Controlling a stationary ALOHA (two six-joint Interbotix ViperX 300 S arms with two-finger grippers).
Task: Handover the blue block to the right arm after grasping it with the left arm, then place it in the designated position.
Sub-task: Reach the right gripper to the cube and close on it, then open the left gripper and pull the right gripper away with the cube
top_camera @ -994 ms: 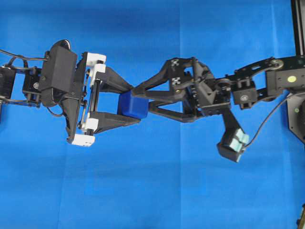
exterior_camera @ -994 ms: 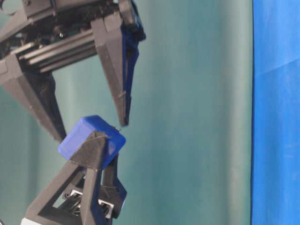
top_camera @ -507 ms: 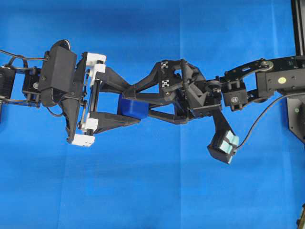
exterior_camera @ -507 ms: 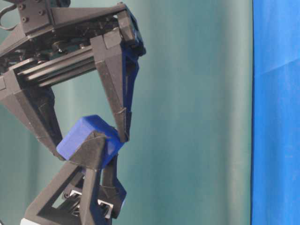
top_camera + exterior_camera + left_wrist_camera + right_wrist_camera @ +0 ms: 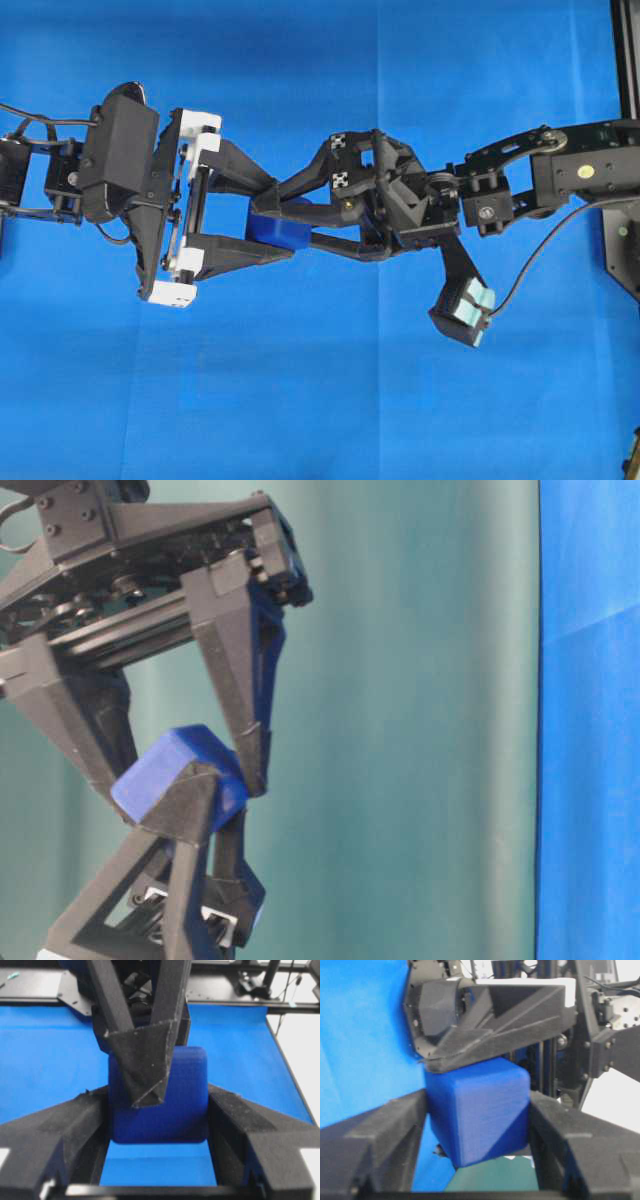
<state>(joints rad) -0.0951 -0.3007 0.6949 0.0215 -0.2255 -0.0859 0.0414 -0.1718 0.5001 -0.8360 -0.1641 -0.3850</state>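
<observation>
The blue block (image 5: 278,229) hangs in the air above the blue cloth (image 5: 320,400), left of the middle of the scene, caught between two pincers. The left gripper (image 5: 270,215), with white brackets, reaches in from the left and pinches the block between its two fingers (image 5: 70,1125). The right gripper (image 5: 285,215) comes from the right, rolled to a crossing angle, and its fingers (image 5: 375,1135) press both sides of the same block, so both hold it together.
</observation>
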